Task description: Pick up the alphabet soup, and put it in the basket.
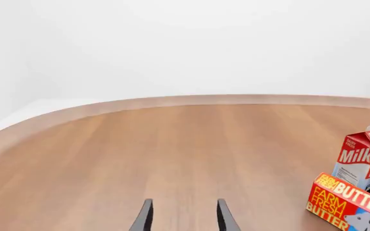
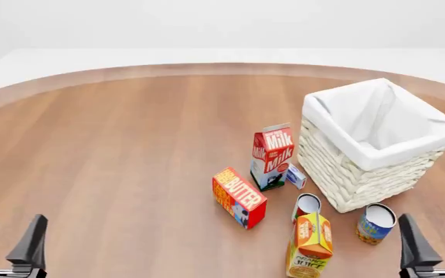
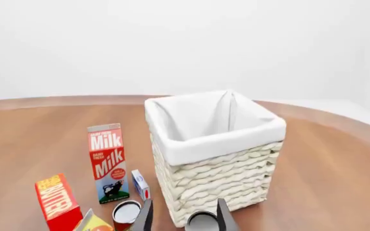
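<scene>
1. Both jaws spread wide: left gripper [image 2: 10, 234] and right gripper [image 2: 433, 234] empty at the near edge.
2. Alphabet soup [image 2: 375, 223] stands upright just beside the right gripper, in front of the basket [image 2: 361, 179].
3. Beyond, bare wood to the far rim of the table [image 2: 114, 145].

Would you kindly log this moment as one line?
blue-and-yellow alphabet soup can: upright on table | white wicker basket: empty | left gripper: open | right gripper: open

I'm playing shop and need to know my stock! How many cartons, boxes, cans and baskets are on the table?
Cartons: 2, the milk carton and the orange juice carton
Boxes: 2, the butter box and the small white and blue box
Cans: 2, the alphabet soup and the reddish-label can
Baskets: 1, the basket
Total: 7
</scene>
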